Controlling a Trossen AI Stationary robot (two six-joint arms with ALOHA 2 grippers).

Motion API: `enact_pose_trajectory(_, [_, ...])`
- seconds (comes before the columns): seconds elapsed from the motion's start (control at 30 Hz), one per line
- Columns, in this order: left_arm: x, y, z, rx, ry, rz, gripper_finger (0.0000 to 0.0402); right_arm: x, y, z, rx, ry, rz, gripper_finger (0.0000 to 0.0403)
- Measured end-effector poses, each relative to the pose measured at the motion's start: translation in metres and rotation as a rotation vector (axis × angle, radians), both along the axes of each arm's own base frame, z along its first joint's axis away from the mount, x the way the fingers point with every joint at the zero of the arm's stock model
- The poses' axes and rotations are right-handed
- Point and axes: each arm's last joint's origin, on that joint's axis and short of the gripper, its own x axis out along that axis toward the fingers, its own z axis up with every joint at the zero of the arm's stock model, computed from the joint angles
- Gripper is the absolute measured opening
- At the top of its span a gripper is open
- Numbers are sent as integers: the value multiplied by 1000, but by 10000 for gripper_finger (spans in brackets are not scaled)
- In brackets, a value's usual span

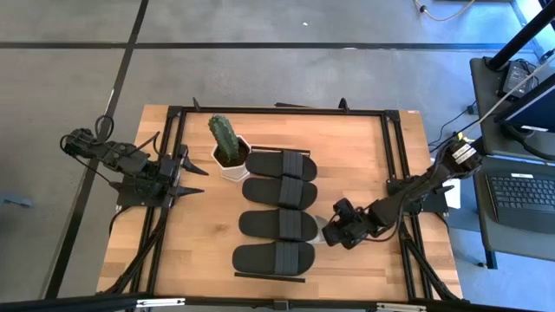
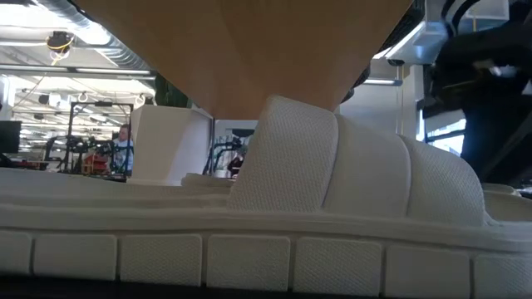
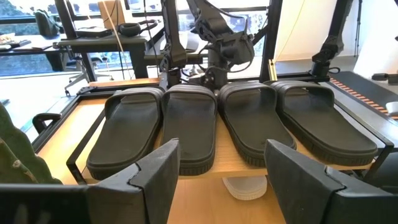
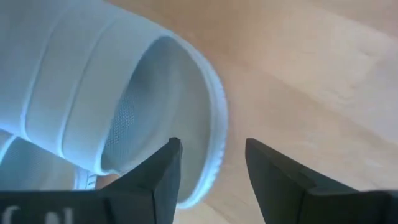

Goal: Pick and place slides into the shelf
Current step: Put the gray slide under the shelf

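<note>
Four black slides [image 1: 279, 192] lie side by side, soles down, on the narrow light-wood shelf [image 3: 348, 167] in the middle of the table, also seen in the left wrist view [image 3: 186, 124]. A grey-beige slide [image 4: 93, 74] lies on the tabletop at the shelf's right side, partly under it [image 1: 322, 232], and fills the low view [image 2: 349, 183]. My right gripper [image 1: 332, 230] is open [image 4: 211, 165], its fingers standing on either side of that slide's end rim [image 4: 214, 149]. My left gripper [image 1: 192, 167] waits open [image 3: 221, 168] to the left of the shelf, pointing at it.
A green cactus [image 1: 224, 139] in a white pot stands at the shelf's far left corner, close to my left gripper. A black metal frame [image 1: 390, 147] runs round the tabletop. Bare wood lies to the right of the shelf. A person shows far back in the room [image 2: 123, 149].
</note>
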Motion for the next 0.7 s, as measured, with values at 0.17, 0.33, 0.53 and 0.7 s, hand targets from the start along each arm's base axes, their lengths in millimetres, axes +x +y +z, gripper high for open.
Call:
enact_pose_trajectory(0.17, [0,0,0,1,2,0,225,-17,-3,8,-30,67,-26,178])
enact_pose_trajectory(0.33, [0,0,0,1,3,0,225,-28,-8,6,-77,151,-74,178])
enact_pose_trajectory(0.53, [0,0,0,1,3,0,225,-20,-2,1,-68,112,-21,178])
enact_pose_trajectory(0.7, [0,0,0,1,3,0,225,-15,1,-1,-69,71,-11,178])
